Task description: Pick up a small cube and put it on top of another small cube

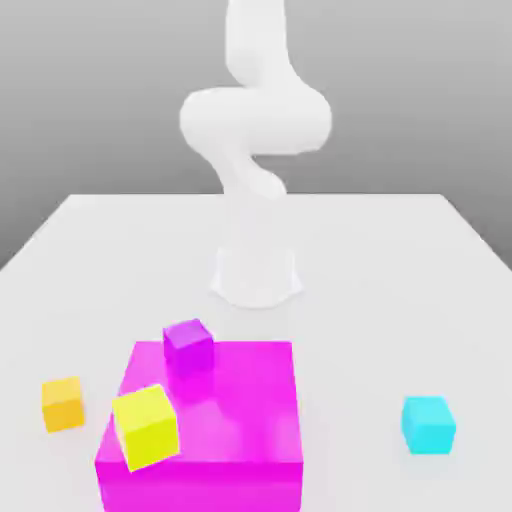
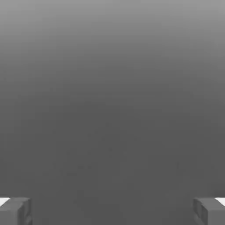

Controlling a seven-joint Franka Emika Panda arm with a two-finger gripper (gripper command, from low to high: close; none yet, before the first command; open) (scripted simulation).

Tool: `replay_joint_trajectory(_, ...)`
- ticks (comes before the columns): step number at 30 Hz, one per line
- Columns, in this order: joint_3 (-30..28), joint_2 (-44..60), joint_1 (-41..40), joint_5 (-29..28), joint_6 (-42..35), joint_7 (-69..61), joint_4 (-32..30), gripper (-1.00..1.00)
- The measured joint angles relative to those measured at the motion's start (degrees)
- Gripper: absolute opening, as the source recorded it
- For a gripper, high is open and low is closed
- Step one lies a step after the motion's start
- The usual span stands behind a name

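The orange cube [image 1: 62, 404] sits on the white counter [image 1: 400, 260] off the exterior view's left, big magenta block [image 1: 215, 440] between it and the cyan cube [image 1: 428, 423] well apart on the right; the arm [image 1: 255, 150] stands far behind. Tool [image 2: 112, 211] hangs released, fingertips [image 2: 15, 211] spread wide on nothing, so I'd guess it has to come forward and leftward first.

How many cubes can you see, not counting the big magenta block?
4. Orange cube on the table at the exterior view's left; cyan cube at its right; purple cube and yellow cube on the magenta block. More may hide behind the block.
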Motion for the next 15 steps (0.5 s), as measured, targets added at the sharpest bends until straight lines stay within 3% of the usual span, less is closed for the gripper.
replay_joint_trajectory(8,0.3,16.4,-11.7,-5.8,7.6,13.6,-5.1,0.0)
replay_joint_trajectory(15,-3.1,30.4,-18.7,-8.4,14.3,23.6,-9.4,0.0)
